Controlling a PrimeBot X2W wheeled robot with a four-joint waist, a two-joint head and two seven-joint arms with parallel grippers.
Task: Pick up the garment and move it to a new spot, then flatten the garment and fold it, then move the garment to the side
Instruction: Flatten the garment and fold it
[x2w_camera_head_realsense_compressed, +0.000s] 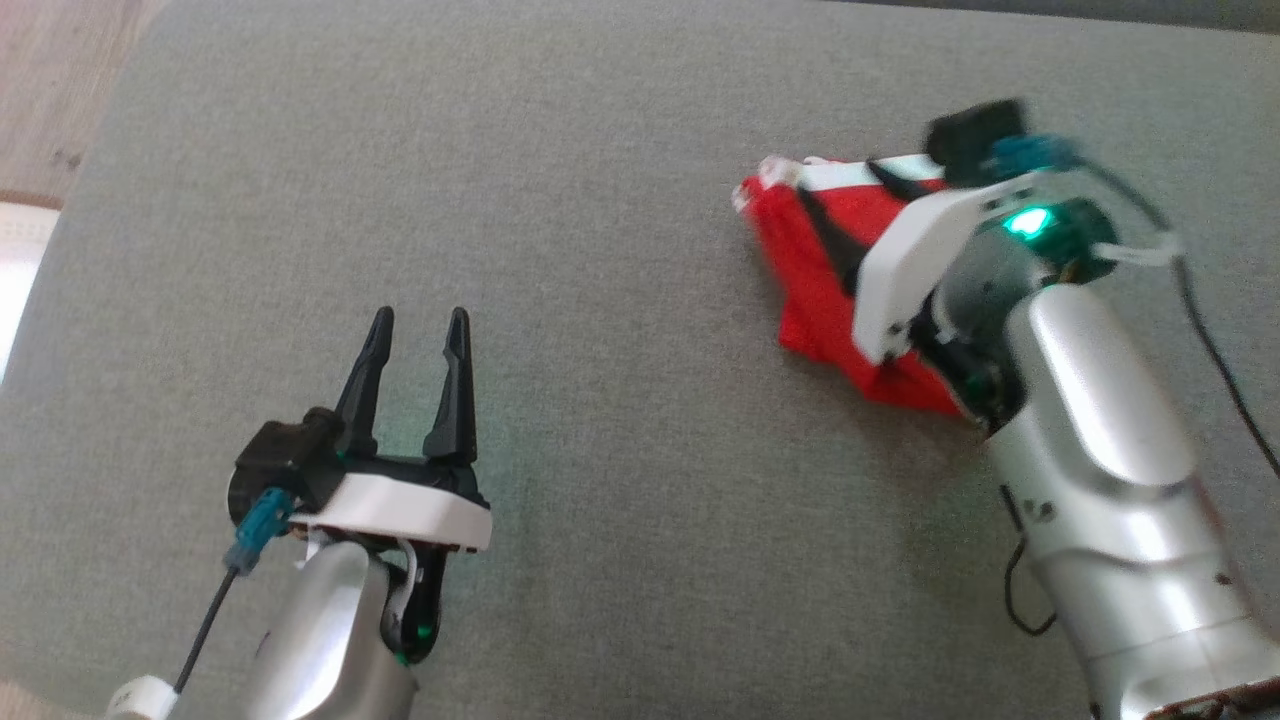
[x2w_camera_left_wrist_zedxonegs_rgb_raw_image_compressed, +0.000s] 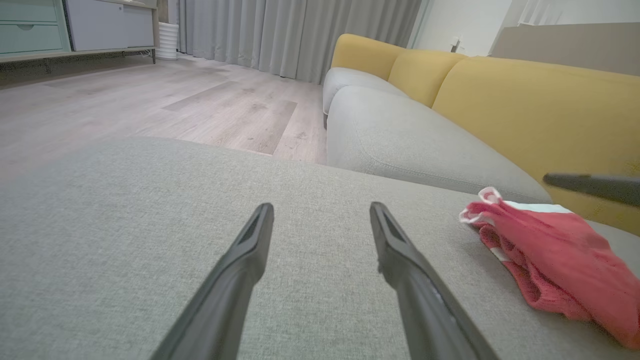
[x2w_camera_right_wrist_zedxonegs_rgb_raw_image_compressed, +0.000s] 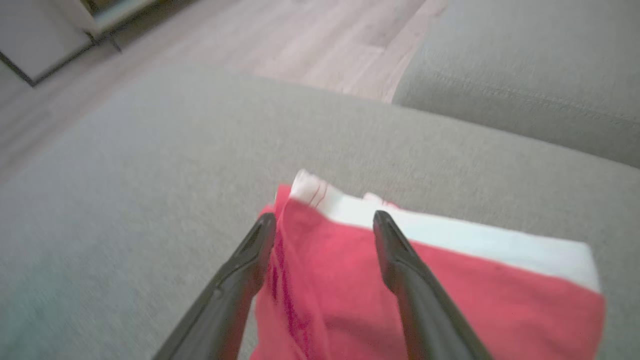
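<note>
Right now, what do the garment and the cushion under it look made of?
Garment: soft red knit or fleece-like cloth, matte, with a fuzzy nap and limp folds. Its white band is possibly ribbed. Cushion: grey woven upholstery, matte, with a fine heathered weave showing.

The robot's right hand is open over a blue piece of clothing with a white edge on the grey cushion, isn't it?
Almost. The garment is red, not blue, as the right wrist view shows. The rest holds: the right gripper is open over it, it has a white edge, and it lies on the grey cushion.
</note>
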